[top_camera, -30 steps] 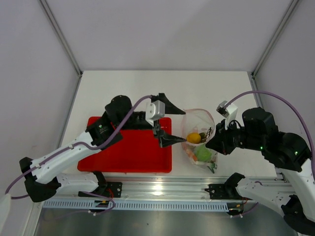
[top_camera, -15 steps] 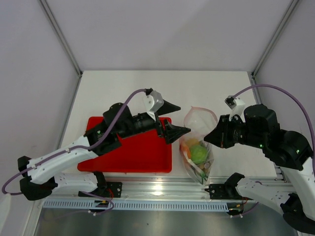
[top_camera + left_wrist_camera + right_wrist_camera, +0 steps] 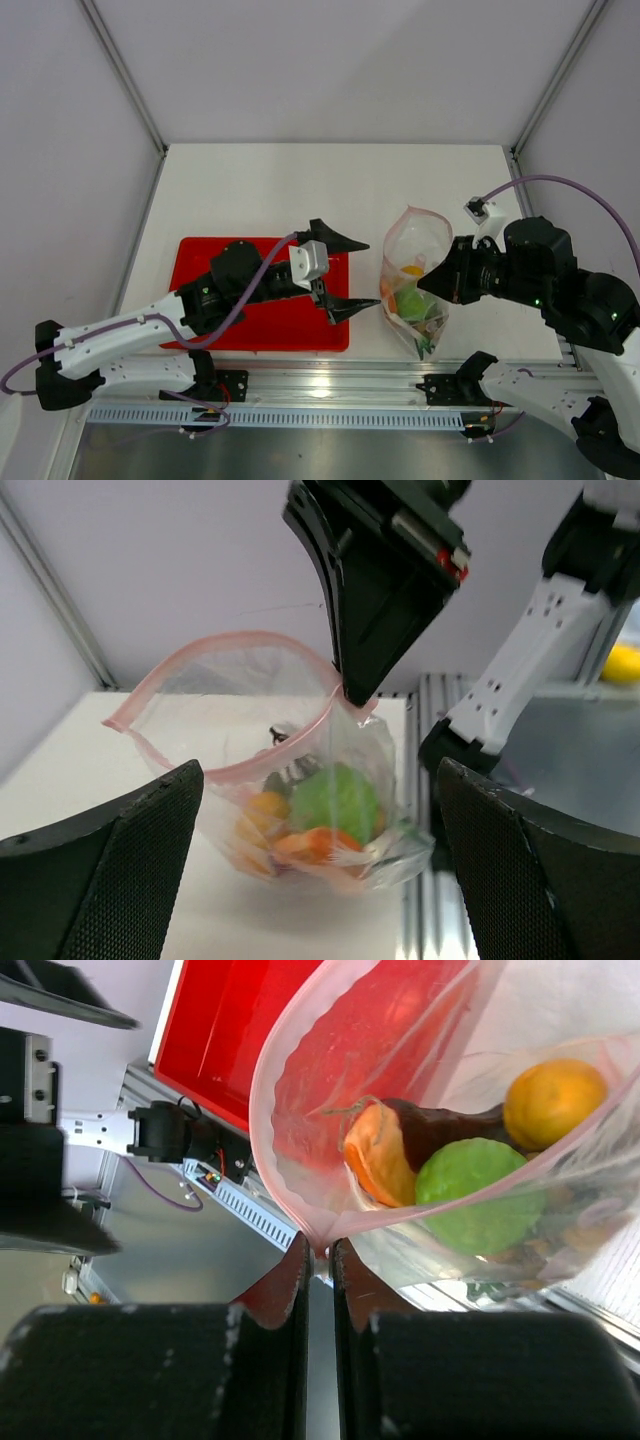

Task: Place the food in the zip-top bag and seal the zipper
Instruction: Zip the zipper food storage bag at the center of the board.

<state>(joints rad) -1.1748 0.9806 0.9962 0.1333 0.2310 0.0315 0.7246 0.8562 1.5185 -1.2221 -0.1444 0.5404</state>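
The clear zip-top bag [image 3: 418, 262] hangs open-mouthed right of the red tray, with the food inside: a green ball [image 3: 480, 1196], a yellow-orange ball [image 3: 556, 1101], a dark, long vegetable and a separate orange one. My right gripper [image 3: 320, 1250] is shut on one corner of the pinkish zipper [image 3: 228, 660] and holds the bag up. In the top view the right gripper [image 3: 428, 284] sits at the bag's right side. My left gripper [image 3: 372, 273] is open just left of the bag, apart from it. In its wrist view the left gripper [image 3: 320, 880] frames the bag [image 3: 300, 790] between wide fingers.
The red tray [image 3: 250, 310] lies under the left arm, with no food on its visible parts. The aluminium rail [image 3: 330, 385] with both arm bases runs along the near edge. White tabletop extends behind the bag to the back wall.
My left gripper has moved only a little and is still open just left of the bag. The right gripper has lifted the bag's corner, so the bag now hangs with the food at its bottom.
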